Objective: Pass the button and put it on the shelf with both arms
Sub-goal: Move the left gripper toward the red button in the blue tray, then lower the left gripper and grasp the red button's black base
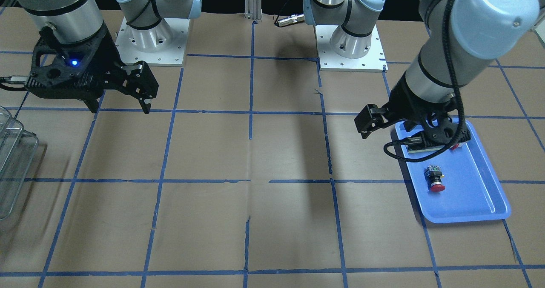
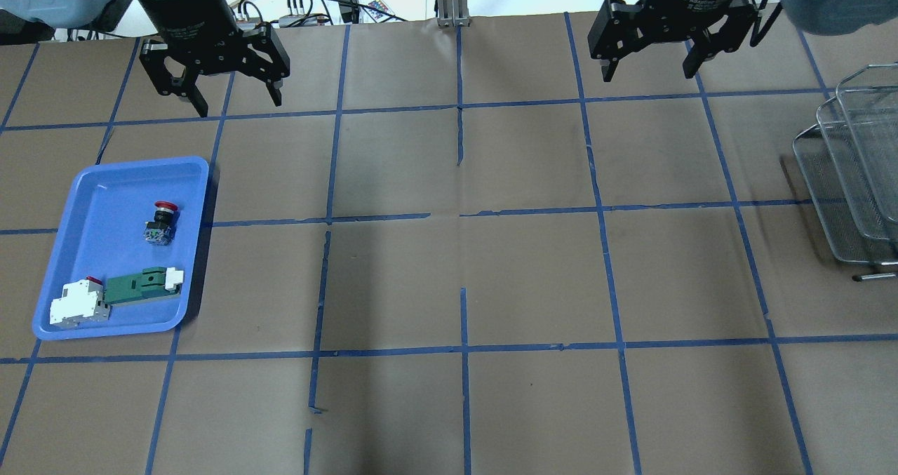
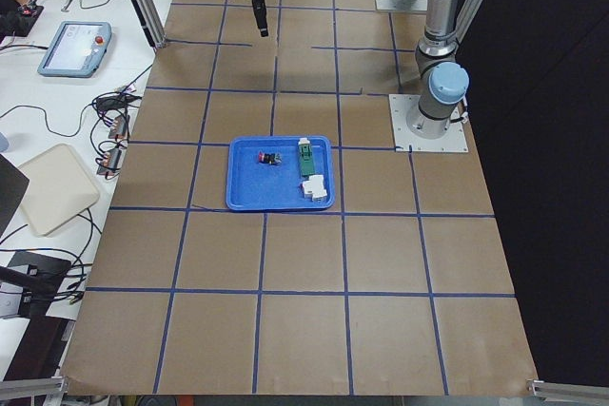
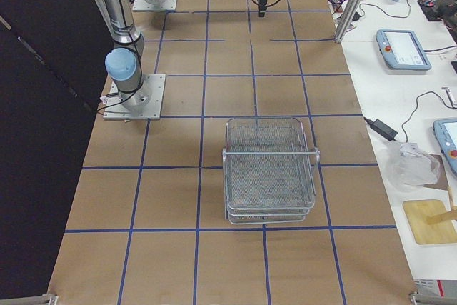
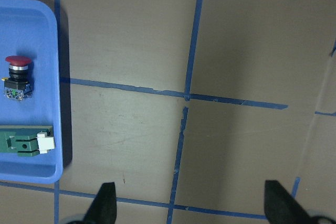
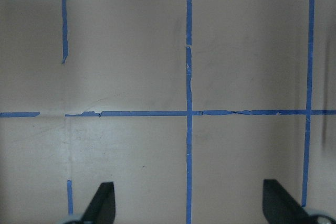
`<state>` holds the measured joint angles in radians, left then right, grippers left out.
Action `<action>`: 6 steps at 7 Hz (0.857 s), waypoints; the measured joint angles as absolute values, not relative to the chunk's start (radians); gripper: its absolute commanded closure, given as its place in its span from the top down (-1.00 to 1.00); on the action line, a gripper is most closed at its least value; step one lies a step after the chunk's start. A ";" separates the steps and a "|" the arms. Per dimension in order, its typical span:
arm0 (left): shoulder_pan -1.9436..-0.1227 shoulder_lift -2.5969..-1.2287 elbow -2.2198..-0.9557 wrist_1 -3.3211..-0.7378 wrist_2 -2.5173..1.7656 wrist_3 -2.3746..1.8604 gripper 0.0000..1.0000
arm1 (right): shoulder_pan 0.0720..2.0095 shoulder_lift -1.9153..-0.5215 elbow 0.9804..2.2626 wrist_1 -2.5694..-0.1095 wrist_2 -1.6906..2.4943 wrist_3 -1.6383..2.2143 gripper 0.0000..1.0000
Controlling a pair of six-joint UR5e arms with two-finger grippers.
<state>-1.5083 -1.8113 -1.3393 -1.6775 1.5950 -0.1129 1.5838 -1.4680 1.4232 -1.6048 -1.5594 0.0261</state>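
Button [image 2: 161, 224] and wire-mesh shelf [image 2: 828, 180] sit at opposite ends of the taped table [image 2: 456, 285]. Left gripper [image 2: 240, 108] and right gripper [image 2: 647, 76] hang above it, jaws spread, empty. Blue tray [image 2: 105, 201] holds the button on its side, apart from a green connector [image 2: 137, 289].

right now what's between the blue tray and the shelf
Nothing; the overhead view shows only table with blue tape lines between the blue tray and the shelf.

Overhead looks forward and down, front cam faces opposite; both share the tray [image 2: 105, 194]; left wrist cam nearer it.
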 measured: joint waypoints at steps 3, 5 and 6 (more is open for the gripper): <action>-1.326 -1.875 -1.486 -1.420 1.597 0.078 1.00 | 1.553 -1.472 1.428 -1.597 -1.559 0.035 1.00; -1.228 -1.930 -1.612 -1.199 1.596 0.227 1.00 | 1.542 -1.471 1.425 -1.595 -1.589 0.024 1.00; -1.174 -1.944 -1.687 -1.100 1.598 0.308 1.00 | 1.540 -1.471 1.419 -1.596 -1.618 0.023 1.00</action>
<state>-1.1740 -1.9441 -1.6867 -1.1005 1.5981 0.3078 1.5403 -1.4706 1.4190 -1.5960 -1.6184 0.0231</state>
